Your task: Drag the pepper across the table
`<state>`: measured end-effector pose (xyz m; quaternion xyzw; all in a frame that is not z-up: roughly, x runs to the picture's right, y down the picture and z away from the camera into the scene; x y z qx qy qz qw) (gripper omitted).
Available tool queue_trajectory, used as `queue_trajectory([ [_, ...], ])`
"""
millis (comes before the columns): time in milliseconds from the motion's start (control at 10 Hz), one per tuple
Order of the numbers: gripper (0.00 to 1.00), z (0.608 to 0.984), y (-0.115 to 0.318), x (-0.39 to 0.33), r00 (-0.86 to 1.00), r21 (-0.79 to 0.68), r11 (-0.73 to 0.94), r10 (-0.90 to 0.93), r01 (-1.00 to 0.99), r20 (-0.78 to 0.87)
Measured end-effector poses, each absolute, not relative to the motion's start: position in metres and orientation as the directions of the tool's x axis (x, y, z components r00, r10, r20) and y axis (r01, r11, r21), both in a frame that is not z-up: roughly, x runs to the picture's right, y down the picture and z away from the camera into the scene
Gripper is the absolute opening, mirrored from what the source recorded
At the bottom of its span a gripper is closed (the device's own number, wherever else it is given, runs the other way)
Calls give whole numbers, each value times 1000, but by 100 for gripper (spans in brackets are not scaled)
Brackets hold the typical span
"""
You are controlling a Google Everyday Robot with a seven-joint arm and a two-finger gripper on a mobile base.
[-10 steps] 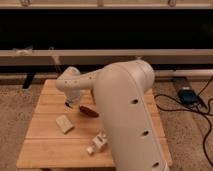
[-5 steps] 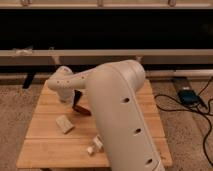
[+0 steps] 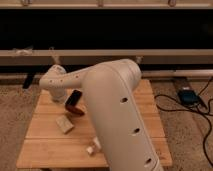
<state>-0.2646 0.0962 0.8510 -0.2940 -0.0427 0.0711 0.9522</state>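
Observation:
The light wooden plank table (image 3: 135, 120) fills the lower middle of the camera view. My big white arm reaches from the lower right over it to the left. My gripper (image 3: 60, 96) hangs down from the arm's end over the table's left part. The pepper (image 3: 76, 109), small, dark and reddish-brown, lies on the table just right of the gripper, with a black phone against its upper side. I cannot tell whether the gripper touches it.
A pale block (image 3: 64, 123) lies in front of the pepper, and a small white piece (image 3: 92, 148) lies near the front edge by the arm. A pale upright thing (image 3: 54, 59) shows behind the arm's end. A dark device with cables (image 3: 187, 95) lies on the carpet at right.
The arm's end and gripper have moved left over the table. The pepper has moved left along with them. The pale block and white piece have stayed put.

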Motion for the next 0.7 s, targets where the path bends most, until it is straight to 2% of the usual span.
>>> queue_trajectory([
  [200, 79, 843, 89, -272, 981, -562, 820, 179, -109, 72],
  [700, 80, 793, 42, -270, 944, -494, 852, 287, -173, 165],
])
